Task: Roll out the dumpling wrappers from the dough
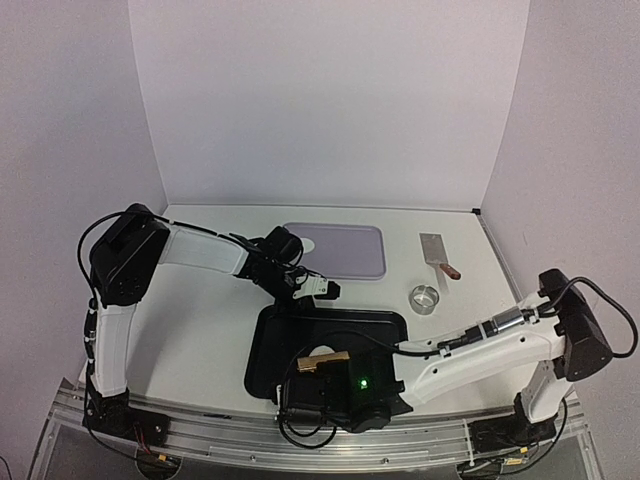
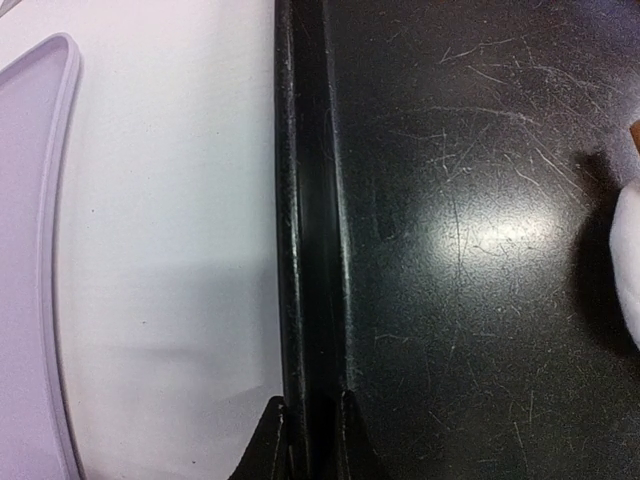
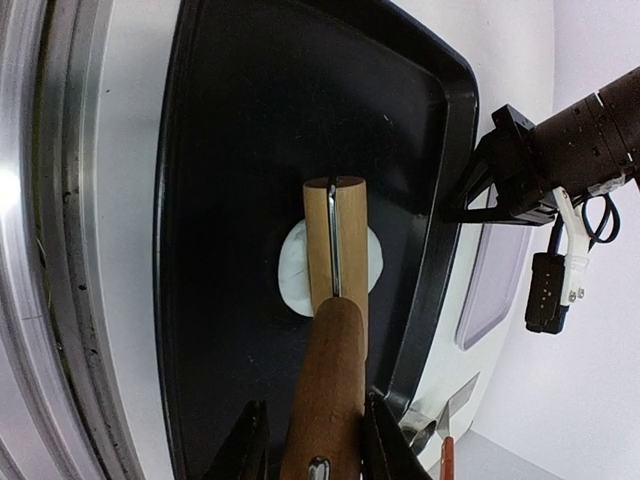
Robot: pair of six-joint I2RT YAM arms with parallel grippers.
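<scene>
Two arms share the job. At the left, the left end effector (image 2: 305, 440) is pinched narrow on the far rim of the black tray (image 2: 305, 200), one fingertip outside the lip and one inside. It appears to be steadying the tray on the bench (image 1: 200, 330). Behind it lies a lavender mat (image 1: 345, 250).

In the middle of the tray sits one dumpling wrapper (image 3: 290, 268), a small white disc, with the wooden rolling pin (image 3: 335, 240) lying across it. The right end effector (image 3: 310, 440) is clamped around the pin's handle.

The step in hand looks like rolling this disc flat. The next move likely calls for an even push of the pin over the dough while the tray is held fast.

Further right stand a steel ring (image 1: 426, 298) and a spatula (image 1: 436, 252). No brand, label or writing is readable anywhere.
</scene>
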